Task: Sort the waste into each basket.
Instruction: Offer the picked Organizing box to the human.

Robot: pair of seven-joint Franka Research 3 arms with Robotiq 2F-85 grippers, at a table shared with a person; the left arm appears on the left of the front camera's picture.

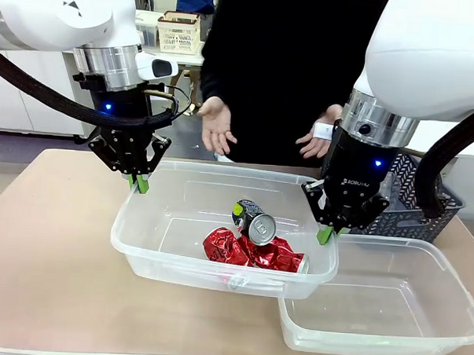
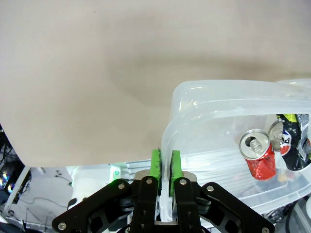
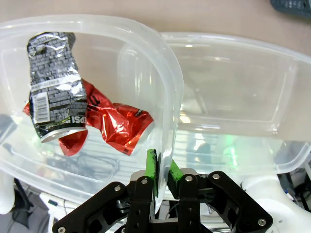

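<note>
Two clear tubs [image 1: 132, 236] [image 1: 459, 313], one grey basket [image 1: 424, 217], one black can [image 1: 255, 221], at least one crushed red can [image 1: 242, 248], two grippers [image 1: 140, 183] [image 1: 327, 232], two hands [image 1: 217, 125] [image 1: 317, 138]

My white arms [image 1: 432, 44] trail black cables [image 1: 36, 90], and my left gripper [image 1: 140, 183] and right gripper [image 1: 326, 233] are black with green pads [image 2: 156, 165].

Red cans [image 1: 259, 254], black can [image 1: 244, 212], clear tub [image 1: 157, 249], beige table [image 1: 51, 283]
</note>
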